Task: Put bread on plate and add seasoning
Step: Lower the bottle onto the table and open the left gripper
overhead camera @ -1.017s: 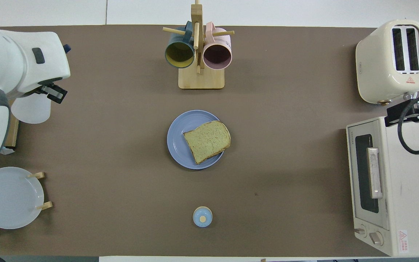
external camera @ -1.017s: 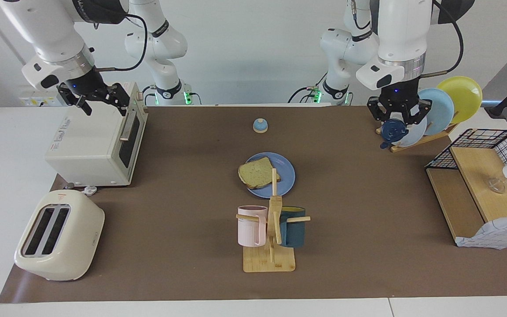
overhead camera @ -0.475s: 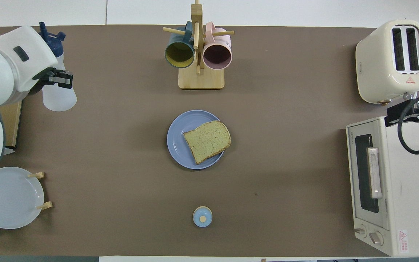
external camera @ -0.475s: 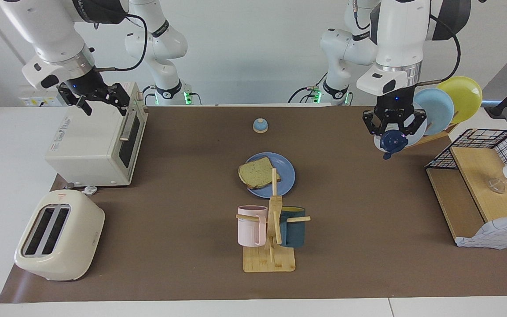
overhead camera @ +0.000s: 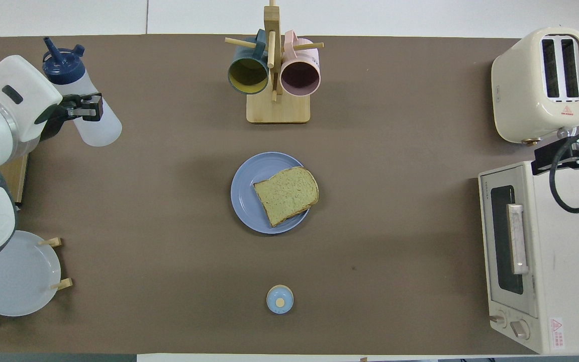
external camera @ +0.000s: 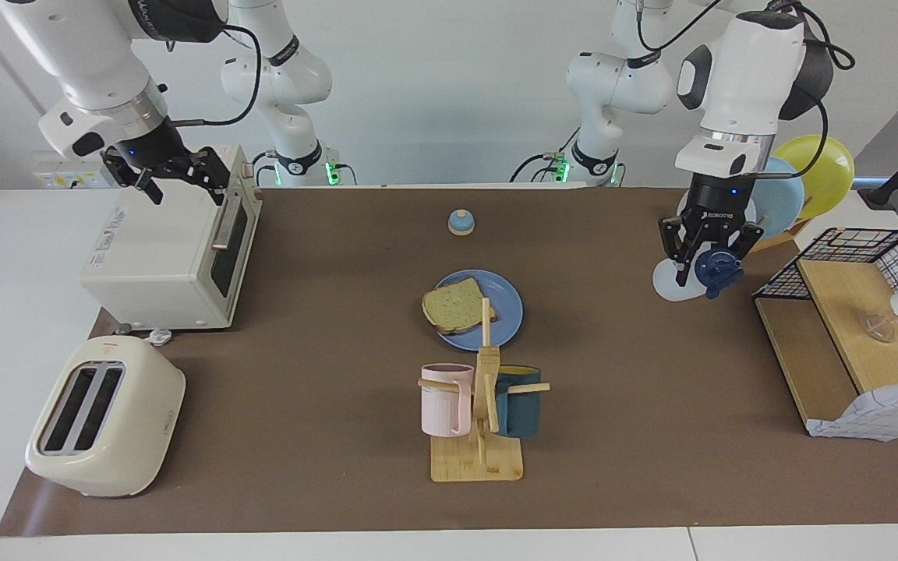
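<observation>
Bread (external camera: 458,306) already on plate (external camera: 505,310). Left gripper (external camera: 703,263) fingers clamped on seasoning (overhead camera: 84,108), bottle tilted in the air, well apart from plate. Advised: carry level, stop directly over bread, then tip cap down. Right gripper (external camera: 171,173) fingers spread, empty, waiting over oven (external camera: 172,249). Readable: "ROBOTIQ" on left gripper.

The mat (external camera: 652,436) looks matt brown, smooth. The bottle (overhead camera: 91,118) is cloudy translucent plastic with a glossy navy cap (external camera: 716,270). The bread (overhead camera: 287,194) has a rough, porous face and darker crust. The plate (overhead camera: 244,193) is smooth, softly sheened. The mug rack (external camera: 478,456) is pale bare wood. The toaster (external camera: 106,417) is glossy cream. The basket (external camera: 897,253) is black wire.
</observation>
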`<control>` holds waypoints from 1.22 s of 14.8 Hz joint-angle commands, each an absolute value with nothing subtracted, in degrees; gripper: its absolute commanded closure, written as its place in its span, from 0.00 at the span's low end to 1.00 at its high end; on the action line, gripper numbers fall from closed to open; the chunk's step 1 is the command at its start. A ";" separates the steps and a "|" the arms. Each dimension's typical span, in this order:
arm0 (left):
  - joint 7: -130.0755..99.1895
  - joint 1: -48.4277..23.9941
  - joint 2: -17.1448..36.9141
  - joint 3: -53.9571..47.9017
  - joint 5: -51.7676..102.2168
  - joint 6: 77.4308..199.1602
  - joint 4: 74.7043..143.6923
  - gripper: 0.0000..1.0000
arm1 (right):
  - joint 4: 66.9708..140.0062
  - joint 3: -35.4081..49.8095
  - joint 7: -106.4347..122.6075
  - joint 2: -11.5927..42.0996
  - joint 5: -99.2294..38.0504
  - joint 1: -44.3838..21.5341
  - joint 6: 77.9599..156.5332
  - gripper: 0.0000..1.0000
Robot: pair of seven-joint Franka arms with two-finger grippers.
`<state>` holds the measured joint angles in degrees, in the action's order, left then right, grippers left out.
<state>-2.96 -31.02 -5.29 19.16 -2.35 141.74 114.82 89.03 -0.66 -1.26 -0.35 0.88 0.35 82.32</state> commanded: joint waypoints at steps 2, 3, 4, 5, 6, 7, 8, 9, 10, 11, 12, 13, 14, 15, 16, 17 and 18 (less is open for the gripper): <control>-3.51 -30.23 -4.32 18.72 0.70 150.28 118.56 1.00 | 90.09 -0.62 -0.62 -1.05 -0.26 0.79 82.79 0.00; -3.52 -30.23 -3.18 18.72 1.14 152.12 118.74 1.00 | 90.00 -0.62 -0.62 -1.05 -0.26 0.79 82.71 0.00; -3.60 -30.23 -1.77 18.63 1.49 154.92 119.09 1.00 | 90.09 -0.62 -0.62 -1.05 -0.26 0.79 82.79 0.00; -3.69 -30.23 -0.71 18.72 1.58 157.39 119.79 1.00 | 90.09 -0.62 -0.62 -1.05 -0.26 0.79 82.79 0.00; -3.87 -30.23 -0.01 18.72 1.58 160.28 120.49 1.00 | 90.09 -0.62 -0.62 -1.05 -0.26 0.79 82.71 0.00; -3.87 -30.15 1.22 18.72 1.58 163.27 121.54 1.00 | 90.09 -0.62 -0.62 -1.05 -0.26 0.79 82.79 0.00; -3.95 -30.23 2.97 18.63 1.58 166.69 122.25 1.00 | 90.09 -0.62 -0.62 -1.05 -0.26 0.79 82.79 0.00; -4.04 -30.23 4.47 18.63 1.58 169.60 122.60 1.00 | 90.09 -0.62 -0.62 -1.05 -0.26 0.79 82.79 0.00; -4.13 -30.23 5.96 18.63 1.58 172.50 123.22 1.00 | 90.09 -0.62 -0.62 -1.05 -0.26 0.79 82.79 0.00; -4.22 -30.23 7.89 18.55 1.58 176.27 123.57 1.00 | 90.09 -0.62 -0.62 -1.05 -0.26 0.79 82.79 0.00; -4.39 -30.23 10.26 18.46 1.84 180.57 124.01 1.00 | 90.09 -0.62 -0.62 -1.05 -0.26 0.79 82.79 0.00; -4.83 -30.23 11.76 18.37 1.93 182.79 124.10 1.00 | 90.09 -0.62 -0.62 -1.05 -0.26 0.79 82.79 0.00; -5.09 -30.23 12.39 18.28 1.93 183.60 124.10 1.00 | 90.09 -0.62 -0.62 -1.05 -0.26 0.79 82.79 0.00; -5.18 -30.50 13.44 18.19 1.93 184.56 124.10 1.00 | 90.09 -0.62 -0.62 -1.05 -0.26 0.79 82.79 0.00; -5.79 -30.67 14.32 18.19 1.93 186.75 124.10 1.00 | 90.09 -0.62 -0.62 -1.05 -0.26 0.79 82.79 0.00; -7.19 -30.93 15.37 18.19 1.93 188.77 124.19 1.00 | 90.09 -0.62 -0.62 -1.05 -0.26 0.79 82.79 0.00; -7.64 -30.94 16.51 18.11 1.93 190.44 124.19 1.00 | 90.09 -0.62 -0.62 -1.05 -0.35 0.79 82.79 0.00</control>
